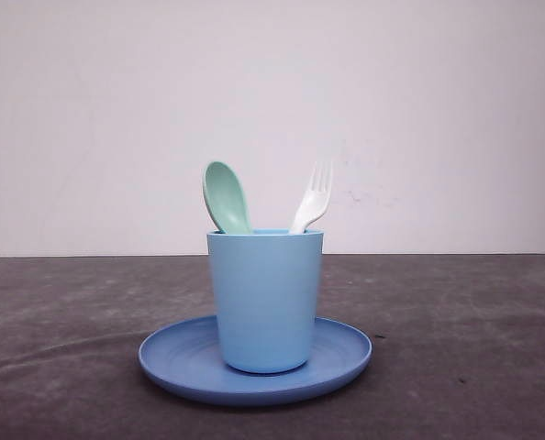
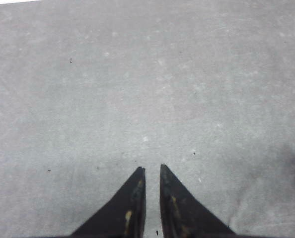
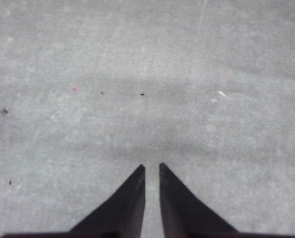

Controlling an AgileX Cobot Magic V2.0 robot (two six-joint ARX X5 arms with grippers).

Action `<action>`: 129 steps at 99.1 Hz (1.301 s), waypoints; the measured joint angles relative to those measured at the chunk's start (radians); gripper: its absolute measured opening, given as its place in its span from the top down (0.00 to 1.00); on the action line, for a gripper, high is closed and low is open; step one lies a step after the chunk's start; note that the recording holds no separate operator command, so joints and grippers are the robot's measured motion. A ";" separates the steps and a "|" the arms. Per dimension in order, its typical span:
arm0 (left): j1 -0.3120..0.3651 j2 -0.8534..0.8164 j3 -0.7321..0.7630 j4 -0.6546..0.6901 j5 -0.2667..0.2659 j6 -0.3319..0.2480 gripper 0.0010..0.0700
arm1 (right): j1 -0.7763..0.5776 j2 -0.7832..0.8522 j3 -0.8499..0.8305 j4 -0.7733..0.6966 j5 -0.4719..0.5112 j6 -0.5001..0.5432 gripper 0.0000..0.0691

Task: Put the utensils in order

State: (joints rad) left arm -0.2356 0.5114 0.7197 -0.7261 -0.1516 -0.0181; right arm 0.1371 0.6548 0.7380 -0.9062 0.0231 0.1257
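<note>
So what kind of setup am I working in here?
Likely a staged test bench, not a kitchen: bare grey tabletop, blank white wall, and one blue cup on a plate holding a spoon and fork.

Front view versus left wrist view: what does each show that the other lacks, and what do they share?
Front view: the spoon and fork standing in the cup, which sits on the plate, with a pale wall behind. Left wrist view: the left gripper, its fingers nearly together, nothing between them. Shared: the grey table.
</note>
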 joint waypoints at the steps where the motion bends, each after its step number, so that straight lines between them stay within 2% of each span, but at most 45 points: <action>1: 0.000 0.000 0.000 0.000 0.000 0.000 0.97 | 0.000 0.000 0.000 0.000 0.000 0.000 0.94; 49: 0.000 0.000 0.000 0.000 -0.001 0.000 0.97 | 0.000 0.000 0.000 0.095 0.000 0.000 0.95; 59: 0.006 -0.007 -0.002 0.005 -0.055 0.013 0.98 | 0.000 0.000 0.000 0.123 0.000 0.000 0.95; 66: 0.041 -0.043 -0.031 0.040 -0.058 0.019 0.98 | 0.000 0.000 0.000 0.135 0.000 0.000 0.95; 73: 0.093 -0.103 -0.096 0.106 -0.021 0.027 0.98 | 0.000 0.000 0.000 0.148 0.000 0.000 0.95; 85: 0.198 -0.243 -0.266 0.284 0.103 0.030 0.98 | 0.000 0.000 0.000 0.181 0.000 0.000 0.95; 91: 0.227 -0.313 -0.358 0.369 0.134 0.025 0.98 | 0.000 0.000 0.000 0.187 0.000 0.000 0.95; 101: 0.235 -0.424 -0.499 0.464 0.144 -0.005 0.98 | 0.000 0.000 0.000 0.208 0.000 0.000 0.95; 111: 0.235 -0.509 -0.596 0.472 0.149 -0.040 0.98 | 0.000 0.000 0.000 0.228 0.000 0.000 0.95; 129: 0.235 -0.484 -0.617 0.460 0.156 -0.071 0.98 | 0.000 0.000 0.000 0.239 0.000 0.000 0.95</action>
State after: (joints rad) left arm -0.0002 0.0269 0.1028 -0.2657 0.0044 -0.0895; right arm 0.1371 0.6548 0.7380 -0.6674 0.0231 0.1257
